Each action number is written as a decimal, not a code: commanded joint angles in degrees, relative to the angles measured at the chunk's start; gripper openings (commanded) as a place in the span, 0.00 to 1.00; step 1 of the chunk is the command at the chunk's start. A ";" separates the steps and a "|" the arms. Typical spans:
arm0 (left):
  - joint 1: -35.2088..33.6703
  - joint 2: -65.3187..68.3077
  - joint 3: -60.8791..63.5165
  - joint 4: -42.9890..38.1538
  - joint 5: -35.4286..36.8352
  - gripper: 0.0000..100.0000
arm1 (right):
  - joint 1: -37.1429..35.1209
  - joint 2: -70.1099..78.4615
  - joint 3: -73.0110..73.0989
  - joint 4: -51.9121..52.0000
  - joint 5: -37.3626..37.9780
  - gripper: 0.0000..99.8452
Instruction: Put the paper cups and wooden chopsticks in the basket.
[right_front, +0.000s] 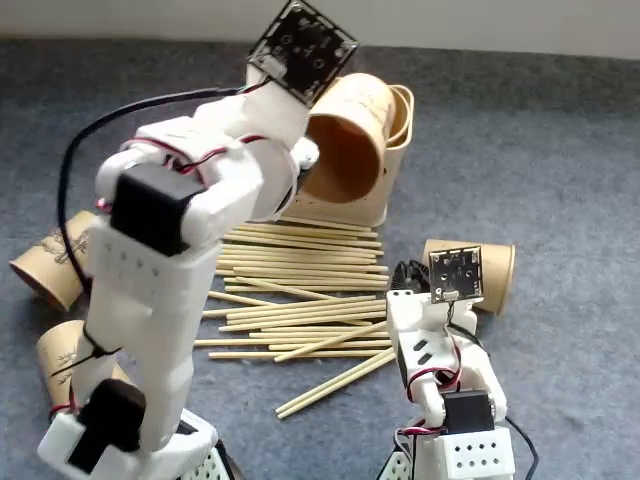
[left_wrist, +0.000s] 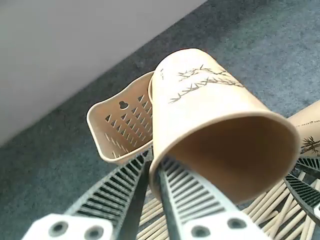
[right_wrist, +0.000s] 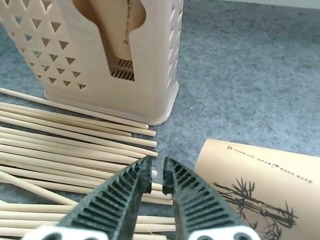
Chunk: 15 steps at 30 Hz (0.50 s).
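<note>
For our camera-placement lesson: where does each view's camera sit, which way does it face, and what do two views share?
High view: fixed above the table, looking down; shows both arms, left arm raised, right arm low.
Left wrist view: on the left arm, looking along the left tool at the held paper cup and basket.
Right wrist view: on the right arm, looking past the right tool at chopsticks and a lying cup.
Shared: both wrist views show the basket.

The right arm's black ribbed gripper (right_wrist: 156, 181), jaws almost together and empty, hangs over pale wooden chopsticks (right_wrist: 65, 145) strewn on grey carpet (right_wrist: 250, 75). Beyond them stands a beige perforated plastic basket (right_wrist: 60, 60). Right of the gripper lies a tan bamboo-printed paper cup (right_wrist: 255, 190).
</note>
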 joint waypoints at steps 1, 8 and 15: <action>1.10 4.00 -2.77 -4.48 0.53 0.01 | 0.57 -0.92 -0.48 -1.54 1.05 0.05; 0.92 7.78 -2.86 -7.65 0.53 0.01 | 0.57 -0.92 -0.48 -1.54 1.05 0.05; 0.84 8.31 -2.59 -10.02 0.18 0.01 | 0.57 -0.92 -0.57 -1.54 1.14 0.05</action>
